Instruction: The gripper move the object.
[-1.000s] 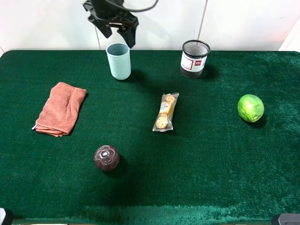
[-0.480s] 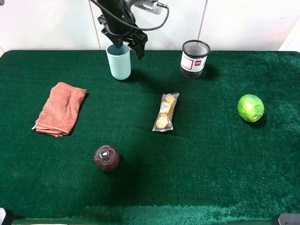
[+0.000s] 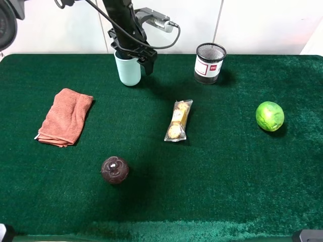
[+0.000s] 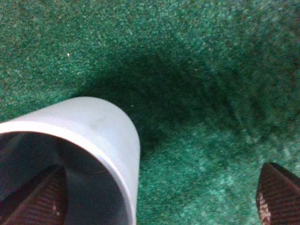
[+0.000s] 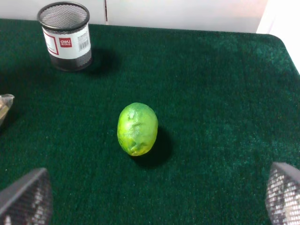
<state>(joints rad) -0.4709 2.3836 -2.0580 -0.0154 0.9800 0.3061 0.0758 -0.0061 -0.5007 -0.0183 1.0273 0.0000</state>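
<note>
The pale blue-green cup (image 3: 128,71) stands upright at the back left of the green table. My left gripper (image 3: 132,56) is open and lowered over the cup's rim. One finger (image 4: 41,198) is inside the cup (image 4: 98,123) and the other finger (image 4: 280,196) is outside it, on its right side in the exterior view. The left wrist view shows its gripper (image 4: 161,196) straddling the cup wall without squeezing it. My right gripper (image 5: 154,199) is open and empty, hovering short of a green fruit (image 5: 137,129).
A black mesh pen pot (image 3: 209,63) stands to the right of the cup. A snack packet (image 3: 178,120) lies mid-table, an orange cloth (image 3: 65,117) at the left, a dark ball (image 3: 114,170) at the front and the green fruit (image 3: 269,116) at the right.
My left gripper has come down from above and behind the cup until its fingers straddle the rim. The cup and the other objects have not moved.
</note>
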